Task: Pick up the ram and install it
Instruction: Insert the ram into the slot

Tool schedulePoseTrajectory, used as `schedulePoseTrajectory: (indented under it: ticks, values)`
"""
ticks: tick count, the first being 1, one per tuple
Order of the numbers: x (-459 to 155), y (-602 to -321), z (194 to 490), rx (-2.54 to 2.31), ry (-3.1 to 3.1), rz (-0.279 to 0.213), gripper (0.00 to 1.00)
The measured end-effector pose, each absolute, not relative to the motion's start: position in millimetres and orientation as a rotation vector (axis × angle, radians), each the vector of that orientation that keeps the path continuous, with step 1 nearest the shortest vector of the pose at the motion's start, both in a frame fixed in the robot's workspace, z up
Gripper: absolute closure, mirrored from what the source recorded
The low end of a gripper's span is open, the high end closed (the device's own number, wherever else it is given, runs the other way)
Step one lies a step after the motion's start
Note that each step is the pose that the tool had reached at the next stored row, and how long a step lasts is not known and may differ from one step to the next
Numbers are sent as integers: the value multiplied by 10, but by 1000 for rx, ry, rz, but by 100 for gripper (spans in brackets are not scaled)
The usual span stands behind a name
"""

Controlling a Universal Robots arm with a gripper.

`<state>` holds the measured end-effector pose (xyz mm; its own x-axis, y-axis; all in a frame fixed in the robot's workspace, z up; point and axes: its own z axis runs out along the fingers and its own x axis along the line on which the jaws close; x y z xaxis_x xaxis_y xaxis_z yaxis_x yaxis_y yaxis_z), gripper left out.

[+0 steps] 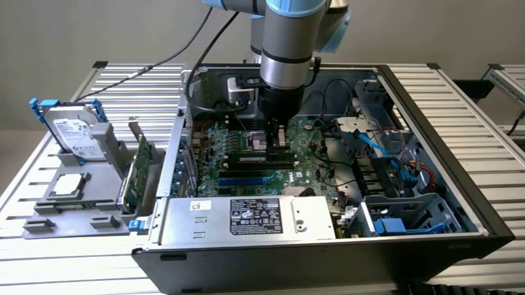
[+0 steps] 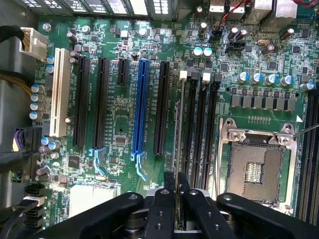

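On the exterior view's left, well apart from the jaws, a silver hard drive [image 1: 74,132] and a green expansion card [image 1: 141,161] stand in a grey holder [image 1: 70,215]; neither is needed for this step. Inside the open computer case [image 1: 328,264] the gripper [image 1: 277,136] is held low over the motherboard [image 2: 119,119]. In the wrist view the white expansion slot [image 2: 61,92] and the blue slot [image 2: 142,104] lie well to one side of the jaws and are to be left alone.

The jaws are set narrow, and the ram [image 2: 177,134] is clamped between them, seen edge-on as a thin strip reaching forward from the fingertips. It is held parallel to the black memory slots [image 2: 199,129] and just beside the nearest one. Whether it sits exactly over the groove cannot be told. Beyond the slots, on the side away from the ram, the open processor socket [image 2: 254,169] is exposed, and its contacts are best left untouched.

The step in hand is judged to be the seating. To be done well, the stick should be centred over one groove and kept upright. Its notch should be matched to the slot's key, which cannot be checked here. The white end clips [image 2: 183,74] should be open, and pressure is best applied straight down and evenly, so that the board is not flexed.
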<state>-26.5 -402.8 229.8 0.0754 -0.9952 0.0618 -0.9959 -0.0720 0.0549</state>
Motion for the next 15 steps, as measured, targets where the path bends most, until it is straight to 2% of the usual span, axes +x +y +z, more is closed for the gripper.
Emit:
schedulePoseTrajectory:
  ticks: [15]
  values:
    - [-280,-4028,2298,2244,-2084,17,86]
